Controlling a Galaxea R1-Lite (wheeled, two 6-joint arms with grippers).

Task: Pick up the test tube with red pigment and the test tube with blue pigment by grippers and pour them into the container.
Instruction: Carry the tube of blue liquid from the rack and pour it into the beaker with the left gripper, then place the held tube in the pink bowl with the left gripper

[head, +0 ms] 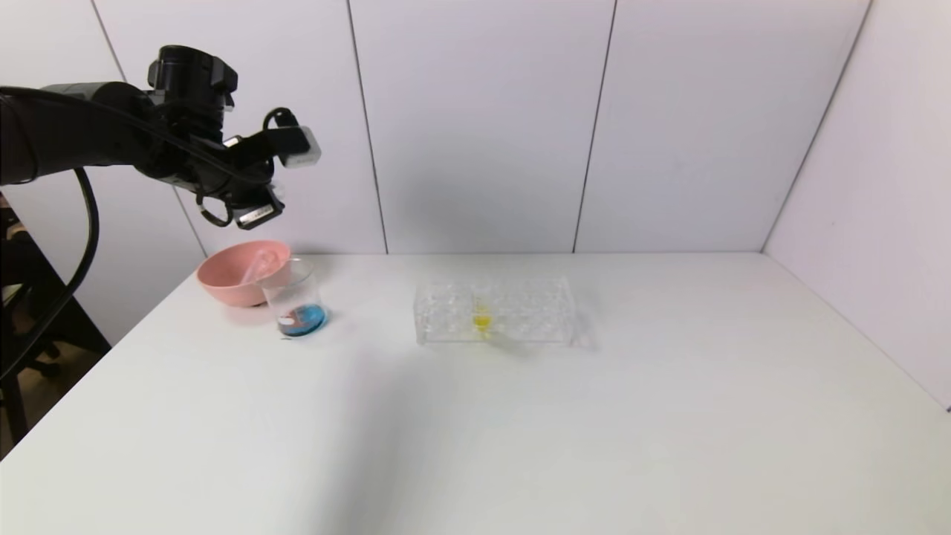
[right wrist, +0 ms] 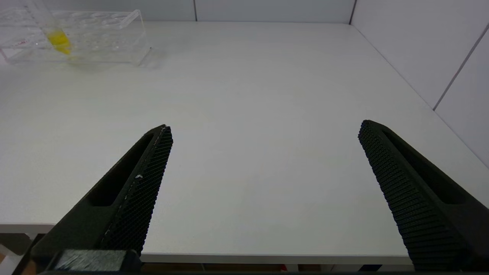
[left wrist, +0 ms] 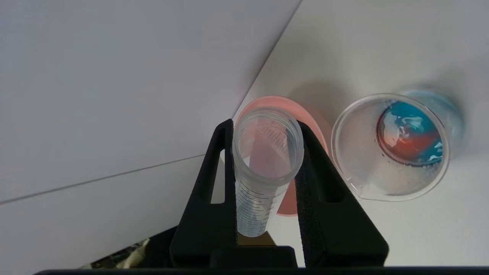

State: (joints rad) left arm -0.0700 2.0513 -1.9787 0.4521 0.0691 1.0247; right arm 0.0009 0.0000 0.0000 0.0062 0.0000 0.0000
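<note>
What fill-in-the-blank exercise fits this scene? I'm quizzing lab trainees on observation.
1. The gripped tube in the shut left gripper is ___ of liquid.
2. The beaker holds red and ___ liquid.
3. The racked tube in the rack holds ___ liquid.
4. The right gripper is ___ above the table.
Missing words: empty; blue; yellow; open.

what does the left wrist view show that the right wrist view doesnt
Only the left wrist view: the left gripper shut on an empty tube, held above the pink bowl, and beside the bowl the beaker with red and blue liquid pooled unmixed at its bottom.

Only the right wrist view: the right gripper, open and holding nothing, low at the table's near edge, and the clear rack holding the yellow tube.

Both: the white table and the pale wall panels.
</note>
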